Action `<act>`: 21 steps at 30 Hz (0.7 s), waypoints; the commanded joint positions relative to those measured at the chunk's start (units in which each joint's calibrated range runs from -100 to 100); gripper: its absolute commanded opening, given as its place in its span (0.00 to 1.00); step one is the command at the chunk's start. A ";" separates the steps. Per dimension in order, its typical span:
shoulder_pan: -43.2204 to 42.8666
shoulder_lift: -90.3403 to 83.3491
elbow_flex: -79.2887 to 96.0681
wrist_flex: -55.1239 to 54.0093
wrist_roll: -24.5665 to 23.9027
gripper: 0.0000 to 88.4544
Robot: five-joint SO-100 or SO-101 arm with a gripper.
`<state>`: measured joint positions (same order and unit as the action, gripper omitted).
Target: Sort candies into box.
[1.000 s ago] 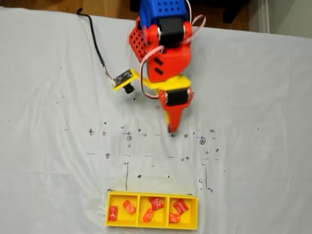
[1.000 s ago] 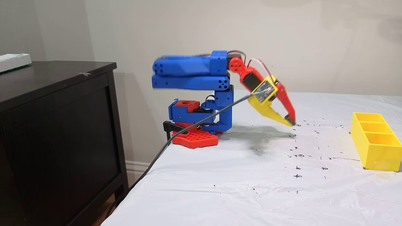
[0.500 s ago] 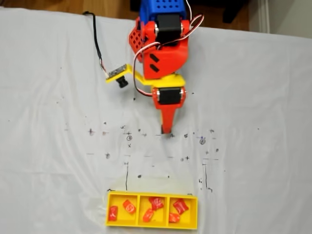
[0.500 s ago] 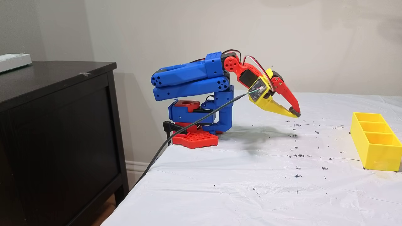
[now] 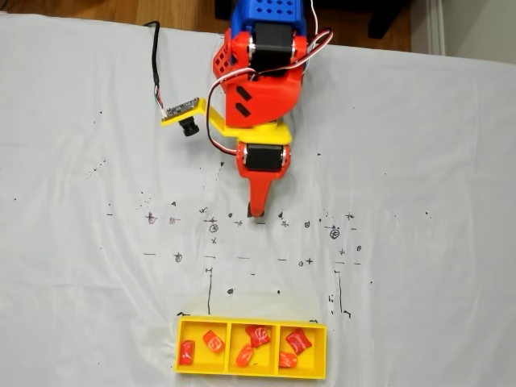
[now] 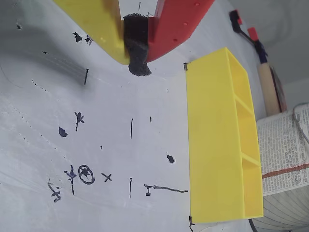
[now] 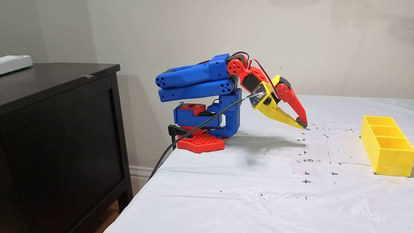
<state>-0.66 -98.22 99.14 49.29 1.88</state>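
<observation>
The yellow box (image 5: pixel 251 325) lies at the near edge of the white table cover, its three compartments in a row. Several red and orange-red candies lie in it, two per compartment, among them one at the left (image 5: pixel 186 352), one in the middle (image 5: pixel 258 335) and one at the right (image 5: pixel 298 340). My gripper (image 5: pixel 256 214) hangs just above the cover, well back from the box, shut with nothing in it. In the wrist view the yellow and red fingers of the gripper (image 6: pixel 137 60) meet on a black pad, with the box (image 6: pixel 212 140) to the right. From the side, the gripper (image 7: pixel 304 126) points down and the box (image 7: pixel 385 155) stands far right.
Black pen marks (image 5: pixel 214 228) dot the cover between gripper and box. A dark cabinet (image 7: pixel 58 129) stands left of the table, and a black cable (image 7: pixel 194 129) runs off that edge. Beyond the box, the wrist view shows a stack of printed paper (image 6: pixel 285 159) and a wooden-handled tool (image 6: pixel 266 82).
The shut gripper has swung left in the top-down fixed view. From the side its tip rose, then dipped back towards the cover. The candies and box have not moved.
</observation>
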 commanded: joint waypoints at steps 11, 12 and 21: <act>1.12 -0.84 -0.24 -0.45 -0.39 0.00; 1.03 -0.84 -0.24 -0.45 -0.29 0.00; 1.03 -0.84 -0.24 -0.45 -0.24 0.00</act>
<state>0.66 -98.22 99.14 49.29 1.34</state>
